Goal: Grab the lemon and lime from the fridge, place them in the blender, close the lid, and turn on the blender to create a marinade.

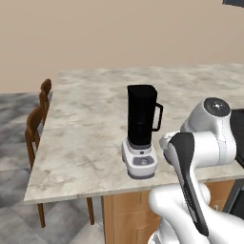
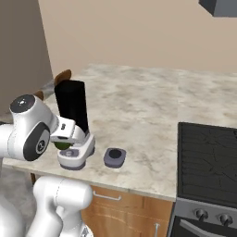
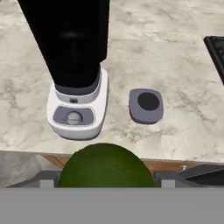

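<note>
The round dark-green lime (image 3: 105, 166) sits pinched in the gripper (image 3: 105, 181), near the counter edge before the tall black blender (image 3: 70, 61); its grey lid (image 3: 146, 105) lies off beside it (lemon unseen); dropping, capping, switching remain.

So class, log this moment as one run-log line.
hand: shut on lime | blender: on counter, jar open | lid: beside blender base

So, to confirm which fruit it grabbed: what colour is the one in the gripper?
Dark green, so the lime; the hand view shows it best.
</note>
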{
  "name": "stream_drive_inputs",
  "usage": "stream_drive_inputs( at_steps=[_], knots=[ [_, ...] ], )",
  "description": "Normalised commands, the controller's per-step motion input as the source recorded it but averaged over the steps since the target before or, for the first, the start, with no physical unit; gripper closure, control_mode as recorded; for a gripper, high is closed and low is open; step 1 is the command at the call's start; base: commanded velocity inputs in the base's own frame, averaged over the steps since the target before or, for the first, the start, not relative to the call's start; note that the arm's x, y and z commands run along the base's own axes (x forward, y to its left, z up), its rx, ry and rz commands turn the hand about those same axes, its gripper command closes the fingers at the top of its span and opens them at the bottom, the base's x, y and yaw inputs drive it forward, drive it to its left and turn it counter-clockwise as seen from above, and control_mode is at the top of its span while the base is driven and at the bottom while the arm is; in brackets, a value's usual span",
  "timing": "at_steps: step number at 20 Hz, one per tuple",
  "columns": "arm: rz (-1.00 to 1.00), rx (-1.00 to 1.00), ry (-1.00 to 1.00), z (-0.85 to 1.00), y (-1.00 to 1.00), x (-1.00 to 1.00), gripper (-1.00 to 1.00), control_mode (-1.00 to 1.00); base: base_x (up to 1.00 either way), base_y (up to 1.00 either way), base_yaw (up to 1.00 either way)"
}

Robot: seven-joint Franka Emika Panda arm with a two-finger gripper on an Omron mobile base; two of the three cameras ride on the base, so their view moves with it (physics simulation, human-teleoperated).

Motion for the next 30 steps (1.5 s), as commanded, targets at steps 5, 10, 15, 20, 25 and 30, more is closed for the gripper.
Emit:
stream_drive_inputs(
  at_steps=[5,10,15,20,25,30],
  knots=[
    [-0.07,0.0,-0.03,0.86,0.0,0.24,1.0,-1.0,0.0,0.0,0.0],
    [-0.02,-0.01,-0.15,1.0,0.09,0.45,1.0,-1.0,0.0,0.0,0.0],
    [-0.01,0.0,-0.09,0.64,0.17,0.24,1.0,-1.0,0.0,0.0,0.0],
    [0.0,0.0,-0.08,0.3,0.1,0.25,1.0,-1.0,0.0,0.0,0.0],
    [0.02,0.0,0.05,-0.03,0.42,0.83,1.0,-1.0,0.0,0.0,0.0],
    [0.06,0.0,0.14,-0.1,0.4,1.0,1.0,-1.0,0.0,0.0,0.0]
  ],
)
